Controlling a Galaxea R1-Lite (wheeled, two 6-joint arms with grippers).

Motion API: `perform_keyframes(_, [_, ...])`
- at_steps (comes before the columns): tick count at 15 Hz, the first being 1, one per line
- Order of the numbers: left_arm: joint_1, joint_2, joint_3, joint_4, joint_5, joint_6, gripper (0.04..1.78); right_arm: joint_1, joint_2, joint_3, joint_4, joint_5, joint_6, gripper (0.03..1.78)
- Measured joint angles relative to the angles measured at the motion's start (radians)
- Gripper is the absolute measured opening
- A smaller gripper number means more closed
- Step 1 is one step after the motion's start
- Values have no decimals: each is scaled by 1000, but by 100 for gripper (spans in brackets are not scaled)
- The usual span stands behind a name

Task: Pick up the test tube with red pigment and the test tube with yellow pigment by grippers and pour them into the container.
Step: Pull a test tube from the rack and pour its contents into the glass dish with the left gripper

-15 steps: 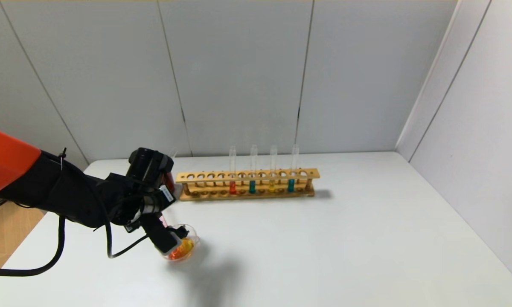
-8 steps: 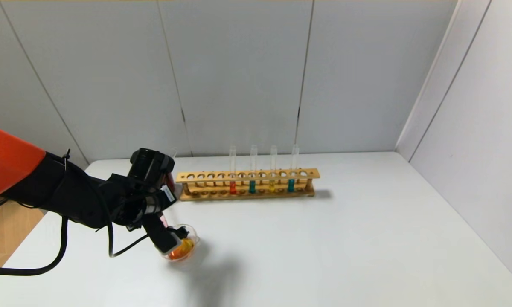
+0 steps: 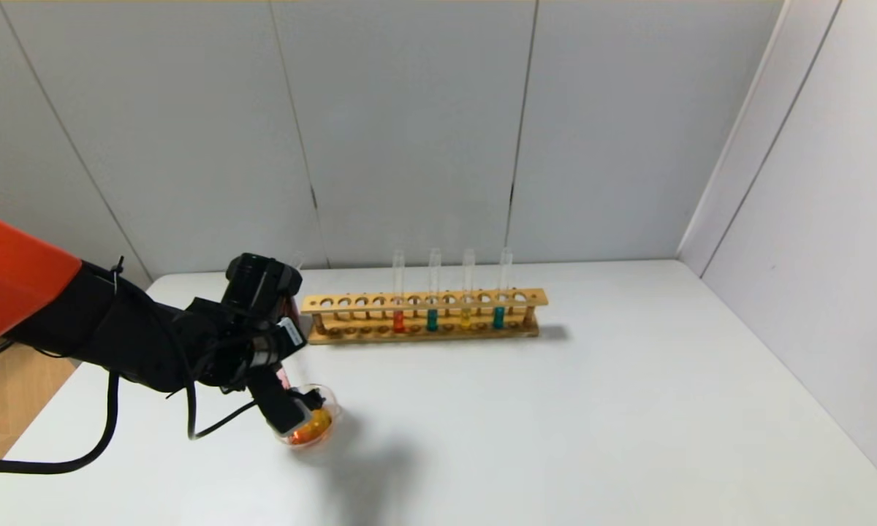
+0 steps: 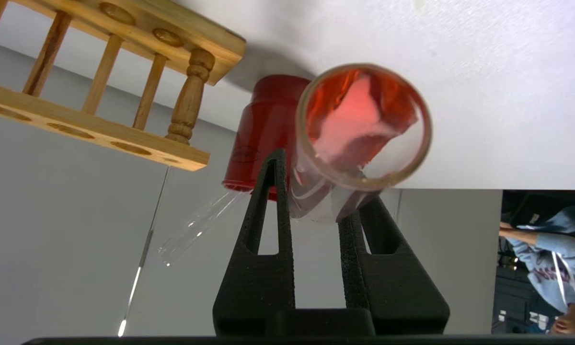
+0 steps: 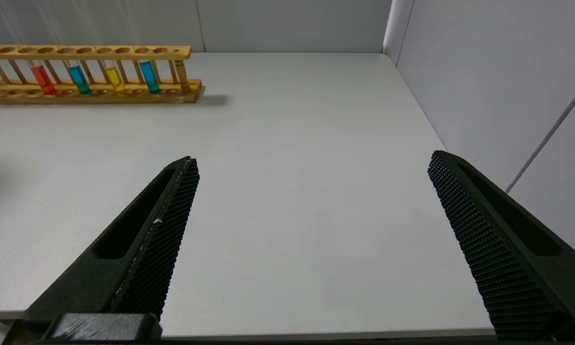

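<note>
My left gripper (image 3: 283, 409) is shut on a clear test tube (image 4: 359, 129) with a red tint inside, and holds it tipped over the container (image 3: 331, 410). In the left wrist view the black fingers (image 4: 268, 201) clamp the tube's body. The container is a low glass dish on the table and holds orange and yellow liquid. A test tube with red pigment (image 3: 398, 320) and one with yellow pigment (image 3: 465, 318) stand in the wooden rack (image 3: 424, 301). My right gripper (image 5: 311, 163) is open and empty over the table's front right.
Two teal tubes (image 3: 432, 319) also stand in the rack. A dark red cup (image 4: 263, 129) beside the rack's left end holds an empty clear tube (image 4: 196, 225). Walls close the table at the back and right.
The left wrist has shifted slightly to the right. The tube stays tipped over the container.
</note>
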Motion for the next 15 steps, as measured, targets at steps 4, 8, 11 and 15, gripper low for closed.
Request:
perform_keyframes(4, [-3,0,-3,-2,0,3,32,0,0,0,0,0,0,175])
perform_keyframes(8, [-8,1,-6,-2,4,15,32,0,0,0,0,0,0,175])
perform_keyframes(11, [-20,-2,-9,-4,6,62,32,0,0,0,0,0,0,175])
perform_keyframes(15, [-37,-8,-10,-4,21,75,32,0,0,0,0,0,0,175])
